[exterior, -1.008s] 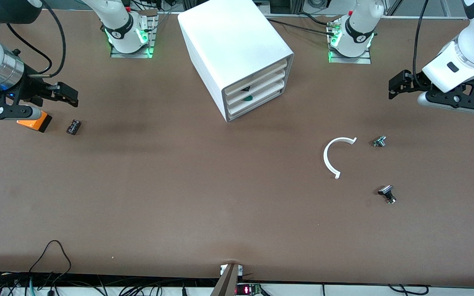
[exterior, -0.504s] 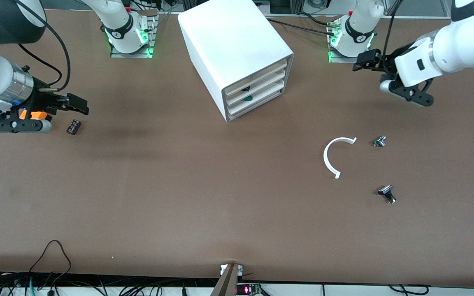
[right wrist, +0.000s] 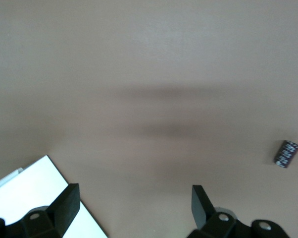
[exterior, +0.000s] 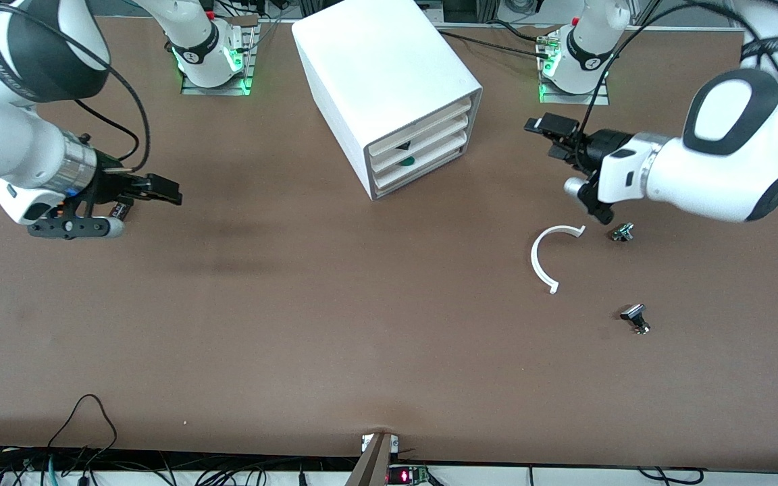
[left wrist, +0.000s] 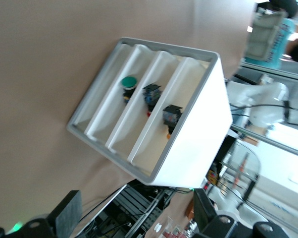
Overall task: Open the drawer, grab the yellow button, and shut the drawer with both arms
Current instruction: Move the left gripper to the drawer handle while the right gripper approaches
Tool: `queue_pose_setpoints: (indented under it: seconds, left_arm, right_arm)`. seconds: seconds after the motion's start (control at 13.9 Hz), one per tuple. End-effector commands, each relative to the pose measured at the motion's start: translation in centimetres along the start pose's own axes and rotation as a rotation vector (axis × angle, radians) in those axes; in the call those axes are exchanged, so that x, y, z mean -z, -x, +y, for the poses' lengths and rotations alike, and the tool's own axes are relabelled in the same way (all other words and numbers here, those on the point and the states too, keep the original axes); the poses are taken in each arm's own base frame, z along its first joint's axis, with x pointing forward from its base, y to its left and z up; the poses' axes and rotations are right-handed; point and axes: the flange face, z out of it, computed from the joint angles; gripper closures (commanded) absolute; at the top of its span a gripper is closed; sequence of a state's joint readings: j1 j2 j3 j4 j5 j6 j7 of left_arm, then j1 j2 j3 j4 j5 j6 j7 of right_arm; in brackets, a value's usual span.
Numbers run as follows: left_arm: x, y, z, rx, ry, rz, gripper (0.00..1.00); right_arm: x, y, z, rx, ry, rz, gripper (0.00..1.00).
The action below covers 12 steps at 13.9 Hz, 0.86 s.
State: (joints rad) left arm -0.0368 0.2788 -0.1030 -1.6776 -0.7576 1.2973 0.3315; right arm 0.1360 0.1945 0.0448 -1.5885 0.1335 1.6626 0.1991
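The white three-drawer cabinet stands at the table's middle near the bases, with all drawers pushed in. In the left wrist view the cabinet shows its open-fronted drawers. One end drawer holds a black-and-blue button with an orange end. The middle drawer holds a similar blue-and-black part. My left gripper is open and empty, in the air beside the cabinet at the left arm's end, and it also shows in the left wrist view. My right gripper is open and empty, high over the table toward the right arm's end, and it also shows in the right wrist view.
A green-capped button lies in the third drawer. A white C-shaped ring, a small silver part and a black-capped silver-stemmed part lie toward the left arm's end. A small dark cylinder lies by my right gripper.
Both grippers have moved toward the cabinet from the table's ends. The right arm now covers the orange cube and most of the dark cylinder.
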Motion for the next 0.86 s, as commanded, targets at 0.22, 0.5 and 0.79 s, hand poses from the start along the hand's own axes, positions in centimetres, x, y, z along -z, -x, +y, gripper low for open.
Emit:
queue_pose_setpoints:
  seconds: [0.22,0.5,0.79]
  left_arm:
    - [-4.3,-4.8,-3.5,-0.245,0.201,-0.009,0.10]
    - [-6.9,-4.9,-3.8,-0.294,0.276,-0.020,0.30]
    - [-11.2,-5.5,-3.9,-0.323,0.255,-0.035,0.36]
  right_arm:
    - [-2.6,-0.4,-5.9,-0.057,-0.013,0.021,0.00]
    - [-5.2,-0.5,-9.9,-0.087,-0.011,0.033,0.00]
    - [-6.9,0.4,-14.2,-0.127,-0.003,0.056,0.00]
